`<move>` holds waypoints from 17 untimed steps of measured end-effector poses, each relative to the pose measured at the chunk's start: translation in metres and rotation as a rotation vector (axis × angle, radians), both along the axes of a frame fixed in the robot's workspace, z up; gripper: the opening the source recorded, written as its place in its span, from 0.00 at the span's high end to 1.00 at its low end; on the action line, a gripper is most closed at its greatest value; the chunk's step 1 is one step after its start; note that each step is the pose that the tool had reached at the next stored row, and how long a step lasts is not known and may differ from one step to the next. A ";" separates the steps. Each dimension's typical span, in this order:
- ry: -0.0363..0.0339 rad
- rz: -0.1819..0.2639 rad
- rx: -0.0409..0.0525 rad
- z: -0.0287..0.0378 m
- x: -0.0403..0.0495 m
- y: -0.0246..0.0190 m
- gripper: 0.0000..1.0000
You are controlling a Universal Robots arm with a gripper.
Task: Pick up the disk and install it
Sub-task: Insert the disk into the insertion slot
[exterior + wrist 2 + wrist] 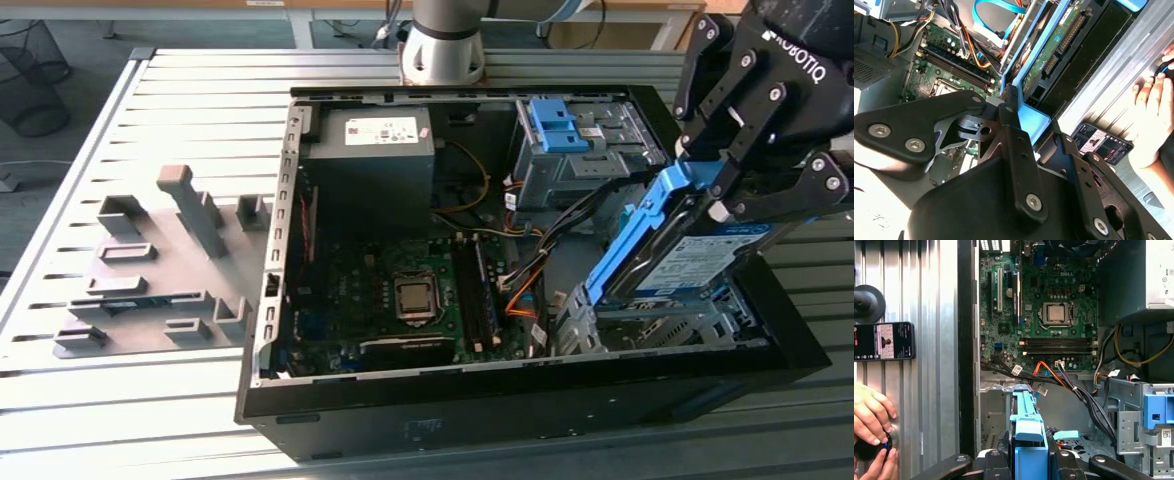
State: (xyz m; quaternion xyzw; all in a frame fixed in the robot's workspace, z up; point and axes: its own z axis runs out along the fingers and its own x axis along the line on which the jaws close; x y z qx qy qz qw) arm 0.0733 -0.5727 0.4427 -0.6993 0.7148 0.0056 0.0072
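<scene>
The install step is in hand: the gripper (747,200) pinches the disk (687,262), tilted above the drive cage (654,325) at 4 o'clock of the case (534,425), and seating it calls for aligning its rails with the cage.

Soft, even overhead light fills the exterior view: the slatted table (147,400) shines pale, the open computer case (534,425) holds dark shadow inside, and the label of the disk (694,265) catches a gleam. In the second wrist view a burnt-out white patch lies beside the gripper (1010,106), and glare streaks the table's slats.
</scene>
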 end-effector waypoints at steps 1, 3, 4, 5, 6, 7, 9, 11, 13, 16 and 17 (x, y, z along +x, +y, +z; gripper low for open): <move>0.0000 0.000 0.0000 -0.0006 0.0001 0.0001 0.64; 0.0000 0.000 0.0002 -0.0019 0.0001 0.0000 0.64; 0.0000 0.000 0.0004 -0.0025 0.0001 0.0000 0.64; 0.0000 0.000 0.0004 -0.0031 0.0002 0.0000 0.64; 0.0000 0.000 0.0003 -0.0037 0.0002 0.0000 0.64; 0.0000 0.000 0.0003 -0.0045 0.0002 0.0000 0.64; 0.0000 0.000 0.0004 -0.0060 0.0002 0.0000 0.64; 0.0000 0.000 0.0005 -0.0079 0.0002 0.0000 0.64; 0.0000 0.000 0.0003 -0.0099 0.0002 0.0000 0.64; 0.0000 0.000 0.0004 -0.0132 0.0002 0.0000 0.64; 0.0000 0.000 0.0004 -0.0142 0.0002 0.0000 0.64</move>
